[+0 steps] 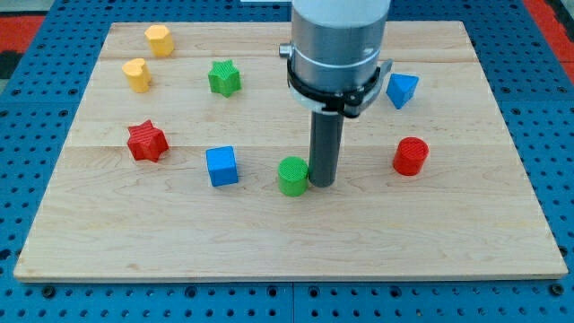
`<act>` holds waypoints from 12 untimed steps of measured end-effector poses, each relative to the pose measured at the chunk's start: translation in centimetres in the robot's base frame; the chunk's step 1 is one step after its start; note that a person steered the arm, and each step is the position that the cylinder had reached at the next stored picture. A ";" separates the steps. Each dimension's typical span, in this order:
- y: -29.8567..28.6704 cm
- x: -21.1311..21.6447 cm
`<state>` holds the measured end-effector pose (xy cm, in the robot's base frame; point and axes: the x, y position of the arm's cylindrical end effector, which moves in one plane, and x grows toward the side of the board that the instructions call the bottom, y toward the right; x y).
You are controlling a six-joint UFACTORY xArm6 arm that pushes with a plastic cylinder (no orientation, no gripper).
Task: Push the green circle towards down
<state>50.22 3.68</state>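
The green circle [292, 175], a short round block, stands on the wooden board [287, 242] a little below the view's centre. My tip [322, 183] rests on the board right beside the green circle, at its right side, touching it or very nearly so. The dark rod rises from the tip to the grey arm body at the view's top.
A blue cube [221, 166] lies left of the green circle and a red star [147, 142] further left. A red cylinder [411, 156] is at the right, a blue triangle [401, 90] above it. A green star [225, 78], a yellow heart [137, 74] and a yellow hexagon [160, 40] sit at upper left.
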 end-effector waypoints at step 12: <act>-10.0 2.4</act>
